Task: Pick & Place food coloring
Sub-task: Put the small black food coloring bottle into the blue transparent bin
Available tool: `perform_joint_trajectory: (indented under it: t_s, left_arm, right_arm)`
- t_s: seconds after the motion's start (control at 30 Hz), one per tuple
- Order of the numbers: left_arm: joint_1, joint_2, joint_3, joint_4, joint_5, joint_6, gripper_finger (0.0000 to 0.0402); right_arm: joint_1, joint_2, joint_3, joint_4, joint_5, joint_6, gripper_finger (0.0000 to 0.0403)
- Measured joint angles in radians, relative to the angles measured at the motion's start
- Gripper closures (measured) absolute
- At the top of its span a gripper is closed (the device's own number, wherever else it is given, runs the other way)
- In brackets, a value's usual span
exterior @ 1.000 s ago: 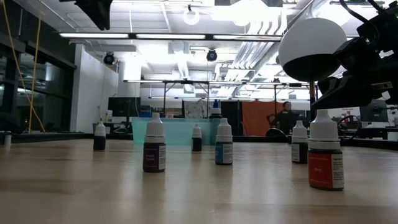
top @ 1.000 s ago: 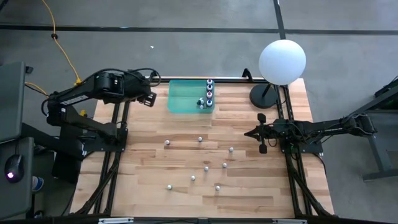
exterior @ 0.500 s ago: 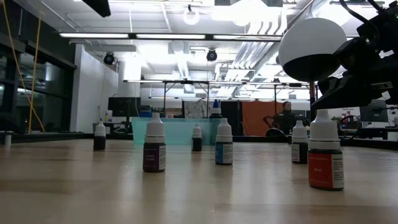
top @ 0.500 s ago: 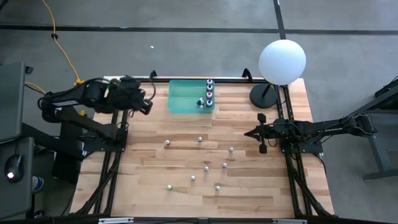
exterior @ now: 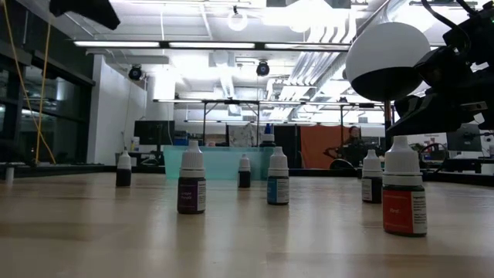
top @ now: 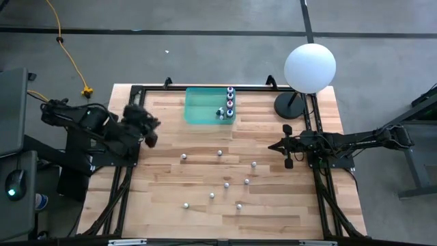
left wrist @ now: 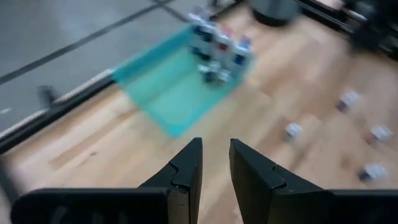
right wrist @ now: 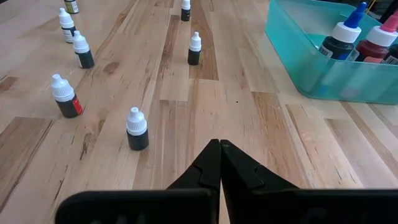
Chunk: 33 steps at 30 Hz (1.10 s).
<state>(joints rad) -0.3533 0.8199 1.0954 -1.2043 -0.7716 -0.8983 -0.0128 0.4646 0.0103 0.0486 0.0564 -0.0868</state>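
Eight food coloring bottles stand loose on table; left gripper slightly parted, empty; right gripper closed, seemingly empty.

Pale wood-grain table in striped planks. Translucent teal bin. Tiny food coloring bottles with white caps and dark, blue or red bodies. White globe lamp, black base. Yellow cable on grey floor.

Two dark, jointed arms, matte black casings, thin black cables looped along the links. Left gripper: angular black fingers. Right gripper: tapered black fingers.
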Motion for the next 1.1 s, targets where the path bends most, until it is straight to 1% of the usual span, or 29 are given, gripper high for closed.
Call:
perform_joint_trajectory:
  t_s: [0.1, 0.23, 0.33, 0.4, 0.47, 0.5, 0.63, 0.73, 0.93, 1.1]
  left_arm:
    - [-0.028, -0.055, -0.11, 0.158, 0.059, 0.137, 0.0325]
    - [-0.027, -0.129, -0.259, 0.38, 0.188, 0.357, 0.0325]
    - [-0.026, -0.163, -0.348, 0.506, 0.278, 0.487, 0.0325]
    - [-0.02, -0.179, -0.39, 0.554, 0.297, 0.546, 0.0325]
    - [0.013, -0.188, -0.412, 0.581, 0.335, 0.584, 0.0325]
    - [0.038, -0.189, -0.416, 0.583, 0.371, 0.604, 0.0325]
    - [0.167, -0.161, -0.419, 0.576, 0.566, 0.651, 0.0325]
    - [0.254, -0.122, -0.419, 0.573, 0.667, 0.663, 0.0325]
    - [0.364, -0.041, -0.419, 0.542, 0.742, 0.726, 0.0325]
    - [0.395, 0.014, -0.419, 0.519, 0.802, 0.792, 0.0325]
  right_arm:
    - [0.0, 0.0, 0.0, 0.0, 0.0, 0.0, 0.0402]
    - [0.0, 0.0, 0.0, 0.0, 0.0, 0.0, 0.0402]
    - [0.0, 0.0, 0.0, 0.0, 0.0, 0.0, 0.0402]
    - [0.0, 0.0, 0.0, 0.0, 0.0, 0.0, 0.0402]
    - [0.0, 0.0, 0.0, 0.0, 0.0, 0.0, 0.0402]
    - [0.0, 0.0, 0.0, 0.0, 0.0, 0.0, 0.0402]
    - [0.0, 0.0, 0.0, 0.0, 0.0, 0.0, 0.0402]
    - [0.0, 0.0, 0.0, 0.0, 0.0, 0.0, 0.0402]
    - [0.0, 0.0, 0.0, 0.0, 0.0, 0.0, 0.0402]
    - [0.0, 0.0, 0.0, 0.0, 0.0, 0.0, 0.0402]
